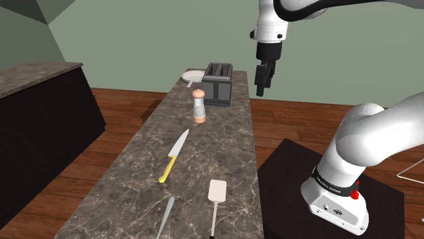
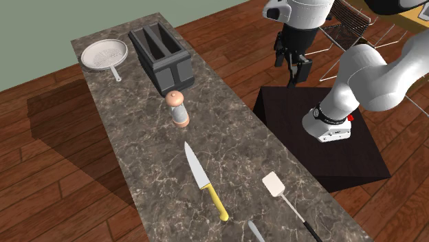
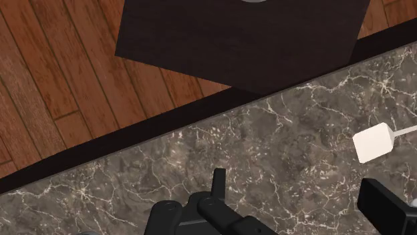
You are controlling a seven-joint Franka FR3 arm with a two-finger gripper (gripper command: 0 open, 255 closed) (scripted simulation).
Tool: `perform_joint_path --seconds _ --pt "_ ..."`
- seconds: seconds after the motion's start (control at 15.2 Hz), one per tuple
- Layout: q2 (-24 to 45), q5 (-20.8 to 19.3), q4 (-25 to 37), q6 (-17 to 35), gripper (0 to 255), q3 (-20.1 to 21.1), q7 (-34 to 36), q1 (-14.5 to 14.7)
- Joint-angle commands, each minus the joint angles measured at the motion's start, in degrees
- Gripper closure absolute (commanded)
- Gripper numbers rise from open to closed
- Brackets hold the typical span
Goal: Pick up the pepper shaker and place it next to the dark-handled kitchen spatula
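The pepper shaker (image 1: 198, 107) (image 2: 179, 108), pale with a tan cap and base, stands upright on the dark marble counter (image 1: 204, 156) in front of the toaster. The spatula (image 1: 217, 202) (image 2: 287, 199), with a white blade (image 3: 374, 142) and a thin dark handle, lies near the counter's near end. My gripper (image 1: 263, 81) (image 2: 295, 70) (image 3: 301, 200) hangs high over the counter's stand-side edge, well away from the shaker. Its fingers (image 3: 217, 183) stand apart, open, with nothing between them.
A dark toaster (image 1: 217, 83) (image 2: 163, 57) and a pale pan (image 1: 192, 77) (image 2: 104, 53) sit at the counter's far end. A yellow-handled knife (image 1: 173, 157) (image 2: 204, 180) lies mid-counter, and a second knife (image 1: 165, 217) lies near the spatula. The dark stand (image 2: 323, 137) (image 3: 240, 40) flanks the counter.
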Motion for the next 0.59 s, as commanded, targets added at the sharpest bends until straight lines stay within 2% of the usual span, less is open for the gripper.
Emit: perform_joint_path --seconds 0.0,0.53 --pt "0.0 0.0 0.0 0.0 0 0.0 0.0 0.0" --pt "16.2 -1.5 5.9 13.1 0 -0.5 -2.8 -0.9"
